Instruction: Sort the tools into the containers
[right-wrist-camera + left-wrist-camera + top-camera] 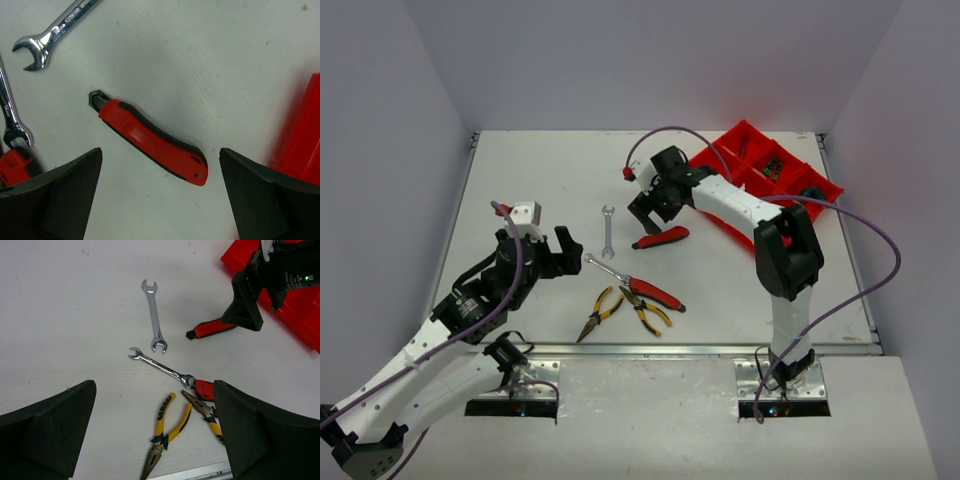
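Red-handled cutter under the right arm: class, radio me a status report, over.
Left claw open, empty. Right claw open above red-handled cutter. Cutter flat on table, ungripped, outside red tray. Nearest wrench apart from it; nothing blocking.

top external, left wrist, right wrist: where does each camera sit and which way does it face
Top external: above and behind the bases, looking down on the table, red tray, left arm and right arm.
Left wrist: angled forward and down at the open-end wrench and yellow-handled pliers; open left end effector frames the bottom.
Right wrist: looks down on the red-handled cutter; open right end effector at the bottom.
Shared: both wrist views show the cutter and that wrench.
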Motion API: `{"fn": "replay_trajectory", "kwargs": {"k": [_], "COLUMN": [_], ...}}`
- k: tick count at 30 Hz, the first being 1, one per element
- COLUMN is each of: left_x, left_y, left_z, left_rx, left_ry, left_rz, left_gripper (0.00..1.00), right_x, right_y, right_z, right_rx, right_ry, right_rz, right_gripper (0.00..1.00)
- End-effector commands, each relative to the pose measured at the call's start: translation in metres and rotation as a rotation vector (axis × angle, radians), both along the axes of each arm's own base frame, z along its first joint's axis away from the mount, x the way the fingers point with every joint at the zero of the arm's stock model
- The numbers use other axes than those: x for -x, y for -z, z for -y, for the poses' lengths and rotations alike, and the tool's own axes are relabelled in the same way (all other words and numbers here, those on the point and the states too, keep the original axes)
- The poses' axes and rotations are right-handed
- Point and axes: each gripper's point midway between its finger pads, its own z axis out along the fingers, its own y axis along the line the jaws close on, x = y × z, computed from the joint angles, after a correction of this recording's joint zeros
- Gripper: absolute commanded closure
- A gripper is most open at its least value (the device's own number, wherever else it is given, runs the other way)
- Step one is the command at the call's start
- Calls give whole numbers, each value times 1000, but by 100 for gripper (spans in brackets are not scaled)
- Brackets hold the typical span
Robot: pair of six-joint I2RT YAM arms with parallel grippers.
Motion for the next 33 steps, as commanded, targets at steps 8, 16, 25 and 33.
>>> {"fn": "replay_trajectory", "kwargs": {"k": [8, 16, 25, 33], "left_x": [-4, -4, -4, -4], "left_y": [-4, -4, -5, -5], "left_z": [2, 3, 3, 3], "left_rx": [6, 5, 10, 9], "left_ry": [3, 2, 6, 3], "left_rz": [11, 7, 12, 13], "left_gripper": [0, 0, 0, 0], "right_x": [22, 14, 6, -70], "right_y": [36, 84, 46, -82], "right_z": [-11, -8, -12, 16], "right_rx": [81, 104, 0, -461], "right_ry": [-433, -382, -216, 417], "right_rz": [-99, -134, 42, 50], "right_gripper": [3, 50, 100, 100]}}
